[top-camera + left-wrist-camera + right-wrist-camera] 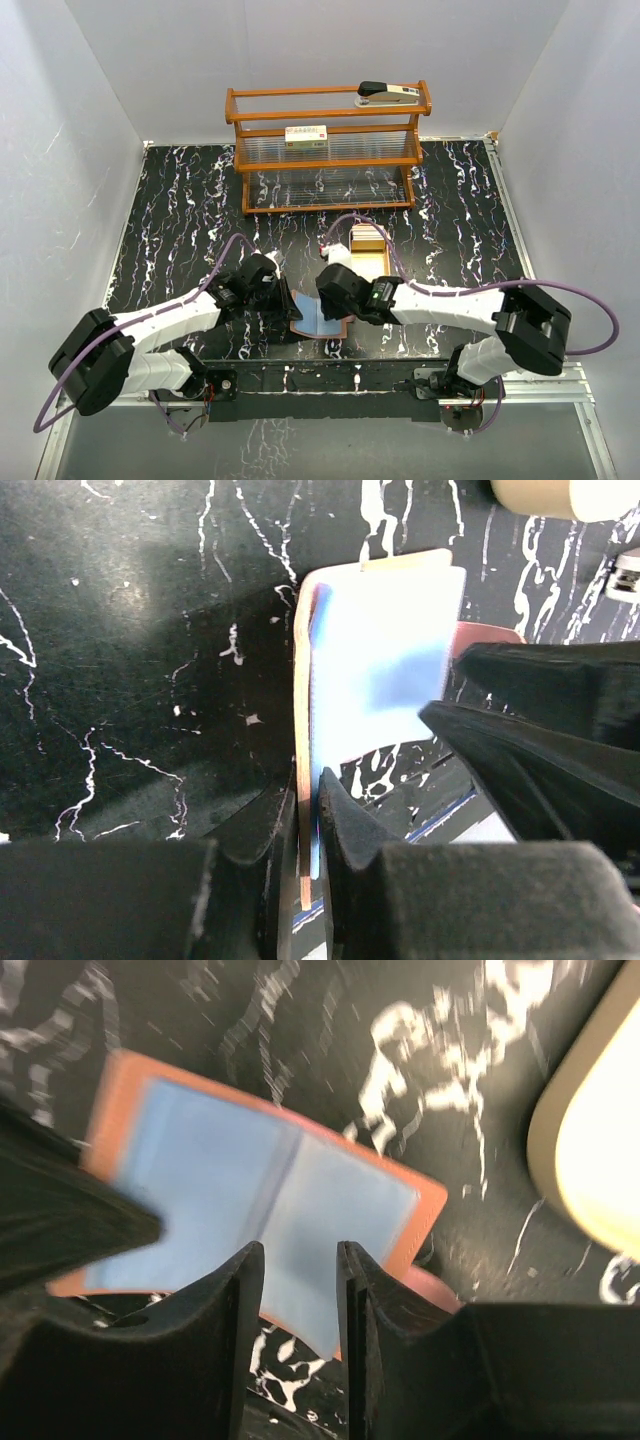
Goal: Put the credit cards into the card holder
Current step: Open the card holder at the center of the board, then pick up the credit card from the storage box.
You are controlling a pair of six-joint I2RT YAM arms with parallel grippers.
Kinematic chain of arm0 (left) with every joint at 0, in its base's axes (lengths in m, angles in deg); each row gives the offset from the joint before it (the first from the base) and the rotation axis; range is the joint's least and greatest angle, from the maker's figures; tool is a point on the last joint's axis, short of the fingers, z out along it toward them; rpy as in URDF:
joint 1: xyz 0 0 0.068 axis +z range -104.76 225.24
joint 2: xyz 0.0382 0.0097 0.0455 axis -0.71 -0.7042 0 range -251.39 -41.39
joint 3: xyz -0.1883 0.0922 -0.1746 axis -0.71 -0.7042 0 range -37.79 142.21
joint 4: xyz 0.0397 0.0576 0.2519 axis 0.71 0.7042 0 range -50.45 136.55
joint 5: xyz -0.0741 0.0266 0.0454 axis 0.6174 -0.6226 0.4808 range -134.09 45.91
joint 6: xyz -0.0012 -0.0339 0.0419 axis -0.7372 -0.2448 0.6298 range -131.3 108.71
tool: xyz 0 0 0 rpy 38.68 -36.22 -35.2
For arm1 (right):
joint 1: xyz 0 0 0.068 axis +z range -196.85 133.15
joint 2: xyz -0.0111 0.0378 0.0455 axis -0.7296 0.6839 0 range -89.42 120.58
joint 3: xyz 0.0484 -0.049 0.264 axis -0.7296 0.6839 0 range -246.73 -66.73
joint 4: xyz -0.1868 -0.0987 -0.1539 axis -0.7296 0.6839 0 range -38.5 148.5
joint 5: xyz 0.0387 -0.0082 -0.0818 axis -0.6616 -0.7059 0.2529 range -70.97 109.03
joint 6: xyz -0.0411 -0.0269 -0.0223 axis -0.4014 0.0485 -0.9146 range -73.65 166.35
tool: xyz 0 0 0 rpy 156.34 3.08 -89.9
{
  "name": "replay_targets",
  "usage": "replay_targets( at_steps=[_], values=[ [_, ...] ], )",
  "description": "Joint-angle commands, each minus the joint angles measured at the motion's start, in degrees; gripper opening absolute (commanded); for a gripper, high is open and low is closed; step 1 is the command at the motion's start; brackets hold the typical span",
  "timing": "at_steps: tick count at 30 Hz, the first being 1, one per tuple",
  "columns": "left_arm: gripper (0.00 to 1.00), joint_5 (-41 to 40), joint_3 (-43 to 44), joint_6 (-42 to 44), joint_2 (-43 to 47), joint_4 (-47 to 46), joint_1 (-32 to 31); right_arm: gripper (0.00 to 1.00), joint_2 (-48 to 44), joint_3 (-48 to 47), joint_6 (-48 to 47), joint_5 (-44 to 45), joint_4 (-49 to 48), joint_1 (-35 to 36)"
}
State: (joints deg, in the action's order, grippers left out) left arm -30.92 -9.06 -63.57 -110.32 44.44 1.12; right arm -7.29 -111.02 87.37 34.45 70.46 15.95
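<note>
The left jaws are pinched together on one flap of the card holder (385,670), with its thin brown edge caught between them. The right jaws stand apart over the card holder's near corner, and blue shows through the gap. I can't tell whether they touch it.

The black, white-veined tabletop (180,220) carries a wooden rack (330,163) at the back. The left arm (170,320) and right arm (450,300) meet in front of the rack, well clear of it. A pale tray (367,240) sits near the rack's front, slightly to the right.

The card holder lies open farther forward of the rack, beyond the tray. It is reddish-brown outside and pale blue inside; I can't make out whether that blue is lining or a card. A stapler (388,93) rests on the right end of the rack's top, and a small cream box (306,136) stands on its middle shelf.
</note>
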Motion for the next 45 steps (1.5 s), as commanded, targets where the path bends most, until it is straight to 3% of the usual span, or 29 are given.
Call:
replay_targets(
  at_steps=[1,4,8,11,17,21,25,27,34,37,45],
  values=[
    [0.08,2.4,1.1,1.7,3.3,0.2,-0.3,0.35,-5.2,-8.3,-17.4,4.2,1.2,-1.3],
    [0.07,2.6,2.1,2.0,3.8,2.1,-0.3,0.38,-7.8,-7.8,-28.8,-1.1,-4.2,-5.6],
    [0.08,3.2,1.8,2.3,5.5,3.1,-0.2,0.41,-9.4,-10.5,-38.0,-5.9,-5.3,-15.1],
    [0.07,3.4,0.7,2.2,5.7,2.6,-0.3,0.48,-9.8,-10.9,-50.0,-9.0,-6.1,-20.5],
    [0.07,5.2,-1.0,1.6,4.9,0.0,-0.3,0.61,-4.0,-13.9,-65.5,-13.2,-2.9,-30.1],
    [0.07,6.6,-0.4,1.9,4.5,-1.2,-0.3,0.67,-0.6,-13.3,-75.3,-13.7,-4.0,-32.0],
    [0.08,7.1,-0.2,1.5,5.2,-1.6,-0.3,0.7,0.6,-13.1,-81.6,-17.1,-4.0,-33.8],
    [0.09,6.8,-0.3,1.6,5.5,-1.6,-0.3,0.77,1.7,-12.7,-83.5,-17.9,-3.6,-34.2],
    [0.09,6.1,-1.2,2.4,6.4,-0.8,-0.3,0.77,3.3,-10.5,-88.0,-22.8,-4.0,-34.5],
    [0.09,6.5,-1.7,2.3,6.6,-1.5,-0.3,0.89,4.0,-9.8,-88.4,-23.9,-6.0,-34.4],
    [0.09,6.5,-1.5,2.7,7.4,-0.6,-0.2,0.86,7.4,-8.1,-90.8,-17.6,-11.7,-34.3]
  ],
)
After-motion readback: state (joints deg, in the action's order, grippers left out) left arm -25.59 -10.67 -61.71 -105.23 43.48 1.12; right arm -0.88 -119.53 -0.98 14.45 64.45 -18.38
